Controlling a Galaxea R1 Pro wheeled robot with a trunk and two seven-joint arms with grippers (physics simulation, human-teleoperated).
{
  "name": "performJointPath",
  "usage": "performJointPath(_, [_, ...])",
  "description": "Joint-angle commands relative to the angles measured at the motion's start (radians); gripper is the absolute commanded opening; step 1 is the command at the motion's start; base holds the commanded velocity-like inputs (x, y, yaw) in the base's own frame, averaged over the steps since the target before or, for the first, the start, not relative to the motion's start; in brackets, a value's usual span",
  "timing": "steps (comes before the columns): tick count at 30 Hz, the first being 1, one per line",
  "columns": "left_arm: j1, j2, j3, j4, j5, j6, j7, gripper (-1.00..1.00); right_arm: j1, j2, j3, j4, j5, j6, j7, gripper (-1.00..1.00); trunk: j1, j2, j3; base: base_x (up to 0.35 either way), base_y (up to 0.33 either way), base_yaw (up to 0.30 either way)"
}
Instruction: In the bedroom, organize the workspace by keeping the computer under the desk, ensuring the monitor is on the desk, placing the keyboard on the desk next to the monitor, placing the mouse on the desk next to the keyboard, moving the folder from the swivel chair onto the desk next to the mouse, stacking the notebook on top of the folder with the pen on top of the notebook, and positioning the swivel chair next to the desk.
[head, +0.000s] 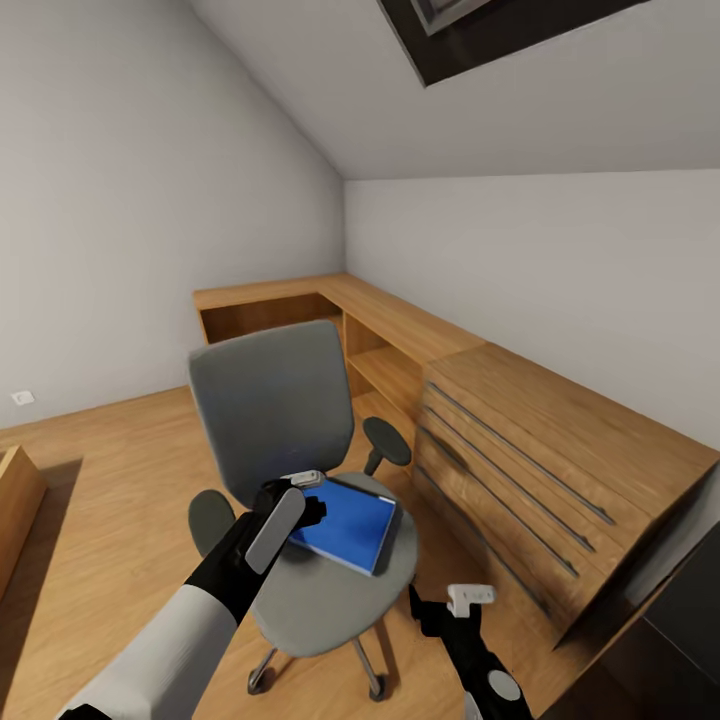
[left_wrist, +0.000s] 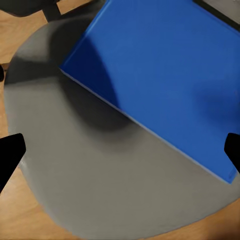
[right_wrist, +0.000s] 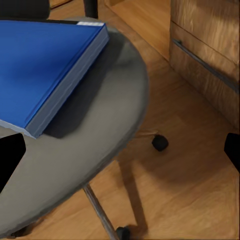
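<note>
The grey swivel chair (head: 272, 400) stands in the middle of the bedroom floor. On its seat (left_wrist: 100, 170) lies the bright blue folder (head: 345, 525), flat and skewed toward the seat's right side. My left gripper (head: 303, 505) hovers open just over the folder's (left_wrist: 160, 70) left edge, its black fingertips (left_wrist: 10, 155) wide apart and holding nothing. My right gripper (head: 450, 603) hangs open and lower, in front of the seat's right rim, a little apart from the folder (right_wrist: 45, 65). A black corner of the desk (head: 690, 615) shows at the bottom right.
A light wooden dresser (head: 540, 450) with long bar handles stands right of the chair, joined to low open wooden shelving (head: 330, 310) along the back wall. The chair's chrome legs and castors (right_wrist: 160, 142) spread under the seat. Open plank floor (head: 110, 480) lies to the left.
</note>
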Motion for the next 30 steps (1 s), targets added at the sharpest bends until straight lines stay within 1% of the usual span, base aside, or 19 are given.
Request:
performJointPath(1, [-0.001,0.001,-0.002,-0.001,0.010,0.000,0.010,1.00,0.000,0.000,-0.020,-0.003,-0.010,-0.001,0.001,1.00,0.000,0.000,-0.001,0.055,0.012,0.000])
performJointPath(4, [-0.001,0.000,-0.003,0.000,0.010,0.000,0.010,1.00,0.000,-0.002,-0.058,-0.029,-0.010,0.016,0.001,1.00,0.000,0.000,-0.001,0.089,0.007,0.000])
performJointPath(5, [-0.001,0.000,-0.003,0.001,0.011,0.000,0.010,1.00,0.000,-0.007,-0.081,-0.050,-0.010,0.037,0.001,1.00,0.000,0.000,-0.001,0.112,0.003,0.000])
performJointPath(6, [-0.001,0.000,-0.003,0.002,0.011,0.000,0.010,1.00,0.000,-0.011,-0.093,-0.062,-0.011,0.051,0.002,1.00,0.000,0.000,-0.001,0.113,0.002,0.000])
performJointPath(8, [-0.001,0.000,-0.003,0.012,0.011,0.000,0.010,1.00,0.000,-0.026,-0.143,-0.107,-0.013,0.114,0.004,1.00,0.000,0.000,-0.001,0.074,0.001,0.000])
performJointPath(11, [-0.001,0.000,-0.003,0.021,0.010,0.000,0.010,1.00,0.000,-0.034,-0.173,-0.136,-0.014,0.157,0.006,1.00,0.000,0.000,-0.001,0.039,0.001,0.000])
performJointPath(15, [-0.001,0.000,-0.004,0.027,0.010,-0.001,0.010,1.00,0.000,-0.039,-0.189,-0.150,-0.015,0.178,0.015,1.00,0.000,0.000,-0.001,0.102,0.000,0.000])
performJointPath(18, [-0.001,0.000,-0.004,0.032,0.012,-0.001,0.010,1.00,0.000,-0.041,-0.195,-0.156,-0.015,0.189,0.043,1.00,0.000,0.000,-0.001,0.193,0.000,0.000])
performJointPath(21, [-0.001,0.000,-0.006,0.053,0.013,-0.001,0.010,1.00,0.000,-0.042,-0.201,-0.165,-0.014,0.210,0.057,1.00,0.000,0.000,-0.001,0.068,0.000,0.000])
performJointPath(22, [-0.001,0.000,-0.006,0.063,0.013,-0.002,0.007,1.00,0.000,-0.042,-0.208,-0.171,-0.014,0.218,0.064,1.00,0.000,0.000,-0.001,0.021,0.000,0.000])
performJointPath(24, [-0.001,0.000,-0.006,0.072,0.013,-0.002,-0.017,1.00,0.000,-0.042,-0.218,-0.174,-0.014,0.224,0.075,1.00,0.000,0.000,-0.001,0.011,0.000,0.000])
performJointPath(28, [-0.001,0.001,-0.005,0.084,0.011,-0.003,-0.064,1.00,0.000,-0.042,-0.223,-0.176,-0.014,0.226,0.091,1.00,0.000,0.000,-0.001,0.004,0.000,0.000])
performJointPath(30, [-0.001,0.001,-0.005,0.089,0.012,-0.003,-0.077,1.00,0.000,-0.043,-0.224,-0.177,-0.014,0.227,0.100,1.00,0.000,0.000,-0.001,0.009,0.000,0.000])
